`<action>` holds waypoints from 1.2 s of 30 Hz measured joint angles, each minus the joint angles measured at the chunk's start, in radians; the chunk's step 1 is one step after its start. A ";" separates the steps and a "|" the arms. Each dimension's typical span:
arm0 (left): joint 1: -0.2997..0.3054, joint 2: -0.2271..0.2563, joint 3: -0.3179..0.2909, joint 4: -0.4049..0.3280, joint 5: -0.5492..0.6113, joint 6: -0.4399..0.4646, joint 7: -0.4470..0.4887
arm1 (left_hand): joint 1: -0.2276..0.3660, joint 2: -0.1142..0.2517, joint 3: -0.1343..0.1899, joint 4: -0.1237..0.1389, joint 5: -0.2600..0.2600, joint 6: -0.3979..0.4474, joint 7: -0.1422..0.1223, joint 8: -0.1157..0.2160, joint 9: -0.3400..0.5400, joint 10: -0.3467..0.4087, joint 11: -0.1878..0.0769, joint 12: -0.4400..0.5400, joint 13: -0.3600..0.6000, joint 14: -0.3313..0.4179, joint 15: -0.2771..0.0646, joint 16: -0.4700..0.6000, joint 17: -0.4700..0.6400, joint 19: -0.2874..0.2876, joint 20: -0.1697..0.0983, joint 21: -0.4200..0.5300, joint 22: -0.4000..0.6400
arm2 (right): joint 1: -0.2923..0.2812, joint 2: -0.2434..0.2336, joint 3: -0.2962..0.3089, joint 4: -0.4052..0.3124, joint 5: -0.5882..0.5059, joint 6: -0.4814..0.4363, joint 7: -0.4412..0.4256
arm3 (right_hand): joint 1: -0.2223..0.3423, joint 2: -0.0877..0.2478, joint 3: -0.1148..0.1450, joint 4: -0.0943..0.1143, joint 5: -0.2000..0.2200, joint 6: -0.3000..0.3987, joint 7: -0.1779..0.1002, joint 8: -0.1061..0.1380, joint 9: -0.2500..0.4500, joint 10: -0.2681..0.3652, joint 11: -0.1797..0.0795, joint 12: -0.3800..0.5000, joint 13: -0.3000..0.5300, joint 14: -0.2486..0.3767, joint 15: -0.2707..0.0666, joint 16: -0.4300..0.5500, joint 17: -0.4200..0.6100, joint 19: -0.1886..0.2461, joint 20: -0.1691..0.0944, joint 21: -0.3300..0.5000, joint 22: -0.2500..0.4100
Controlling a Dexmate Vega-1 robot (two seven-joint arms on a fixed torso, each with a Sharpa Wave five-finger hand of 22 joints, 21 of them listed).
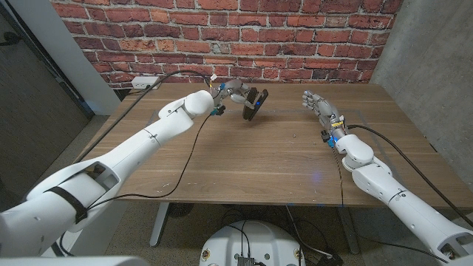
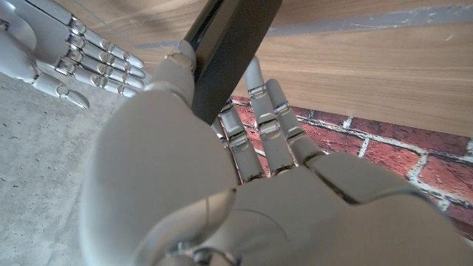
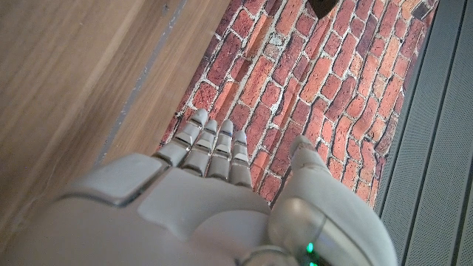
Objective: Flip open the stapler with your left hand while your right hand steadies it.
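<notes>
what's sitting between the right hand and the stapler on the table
Nothing visible. The black stapler is tilted up in the left hand, and the right hand is open and apart from it, with only bare wooden table across the gap.

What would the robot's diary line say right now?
left hand: holds black stapler, tilted | right hand: open, apart from stapler | table: wooden
</notes>
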 measured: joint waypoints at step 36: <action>-0.207 -0.063 0.103 0.087 -0.043 -0.019 -0.200 | 0.004 -0.004 0.004 -0.004 -0.009 0.003 0.018 -0.006 0.012 0.012 0.012 -0.020 0.026 0.007 0.003 -0.020 0.031 -0.034 -0.002 0.043 0.000 | -0.029 -0.088 -0.016 -0.174 -0.360 -0.059 -0.205 | 0.188 -0.080 -0.013 -0.015 0.012 0.100 -0.039 0.008 0.005 0.104 -0.035 0.021 0.005 0.127 -0.012 0.016 0.007 0.048 -0.002 -0.015 0.008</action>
